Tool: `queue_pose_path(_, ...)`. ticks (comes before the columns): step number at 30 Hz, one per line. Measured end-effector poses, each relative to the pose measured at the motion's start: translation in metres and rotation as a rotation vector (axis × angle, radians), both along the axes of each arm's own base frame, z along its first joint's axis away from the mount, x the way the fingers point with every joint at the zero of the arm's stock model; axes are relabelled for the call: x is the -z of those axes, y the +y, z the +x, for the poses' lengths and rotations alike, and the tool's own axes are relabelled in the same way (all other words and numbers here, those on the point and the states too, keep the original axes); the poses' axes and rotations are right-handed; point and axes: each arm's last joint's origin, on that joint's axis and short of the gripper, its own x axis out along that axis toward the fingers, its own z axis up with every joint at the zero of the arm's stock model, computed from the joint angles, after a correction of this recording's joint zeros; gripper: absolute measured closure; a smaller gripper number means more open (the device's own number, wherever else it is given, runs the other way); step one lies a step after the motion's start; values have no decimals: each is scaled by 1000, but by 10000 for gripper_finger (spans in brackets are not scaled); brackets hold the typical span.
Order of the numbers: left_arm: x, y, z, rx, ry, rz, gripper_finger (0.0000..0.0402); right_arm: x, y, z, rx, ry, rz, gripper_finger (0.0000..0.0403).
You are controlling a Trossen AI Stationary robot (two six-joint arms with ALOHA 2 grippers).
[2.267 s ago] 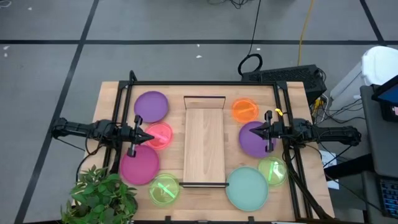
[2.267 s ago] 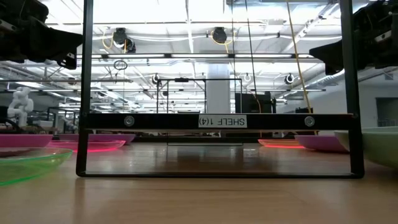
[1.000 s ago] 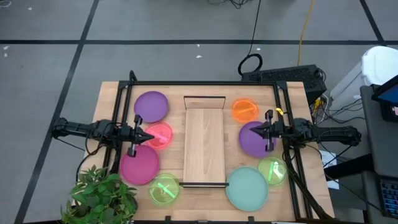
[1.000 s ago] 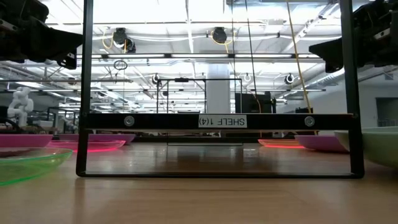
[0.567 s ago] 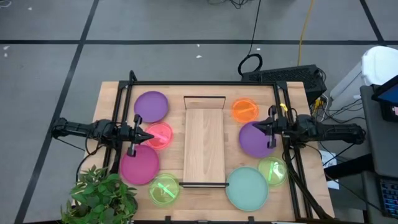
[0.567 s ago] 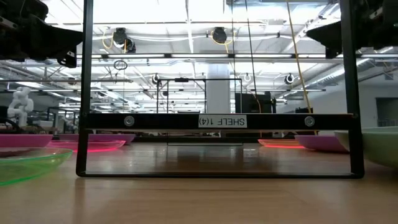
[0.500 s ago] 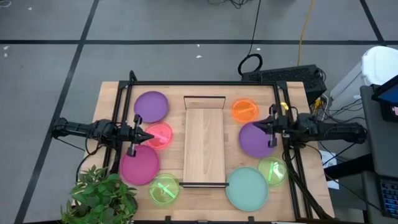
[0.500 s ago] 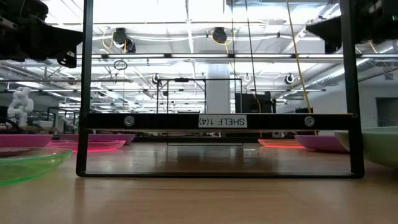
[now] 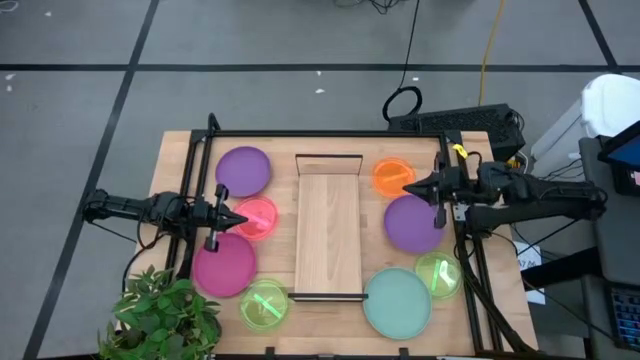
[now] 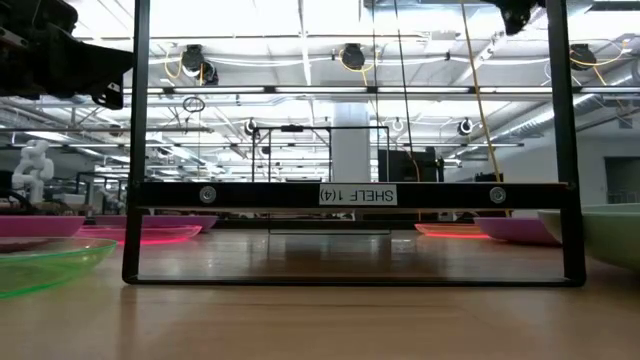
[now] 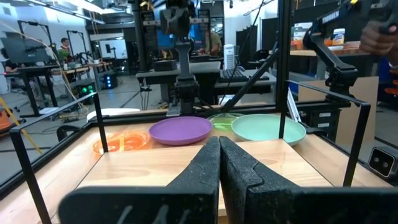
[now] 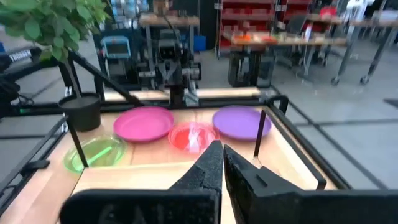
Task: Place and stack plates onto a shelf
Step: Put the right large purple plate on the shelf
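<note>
The light-wood shelf (image 9: 328, 228) lies along the table's middle with nothing on it. Left of it lie a purple plate (image 9: 244, 170), a pink-red plate (image 9: 262, 222), a magenta plate (image 9: 224, 265) and a neon green plate (image 9: 263, 304). Right of it lie an orange plate (image 9: 390, 175), a purple plate (image 9: 412, 226), a green plate (image 9: 438, 275) and a pale teal plate (image 9: 397, 302). My left gripper (image 9: 243, 221) is shut and level above the pink-red plate. My right gripper (image 9: 407, 186) is shut and raised high, between the orange and purple plates.
A black tube frame (image 9: 330, 134) rims the table, and its posts stand beside both arms. A black bar labelled as a shelf (image 10: 357, 195) crosses the low view. A potted plant (image 9: 165, 315) sits at the near left corner. Cables and equipment (image 9: 470, 120) lie beyond the far right.
My right gripper has risen well above the table, staying shut, and now shows only at the top edge of the low view. Seen from above, its tip has shifted from over the purple plate toward the orange plate. No plate has moved.
</note>
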Motion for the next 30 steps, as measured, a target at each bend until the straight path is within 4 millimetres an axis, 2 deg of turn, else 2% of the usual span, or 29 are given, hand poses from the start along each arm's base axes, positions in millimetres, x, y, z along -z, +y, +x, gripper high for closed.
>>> queue_pose_path(4, 0, 0, 0, 0, 1, 1, 398, -17, 0, 11, 8, 87, 29, 403)
queue_pose_path(8, 0, 0, 0, 0, 1, -2, 398, -25, 0, 21, 19, 161, 65, 403)
queue_pose_path(14, 0, 0, 0, -3, -2, 29, 398, -19, 1, 29, 43, 237, 127, 403)
queue_pose_path(30, 0, 2, 0, -68, 0, 18, 398, -4, -1, 29, 169, 325, 228, 403)
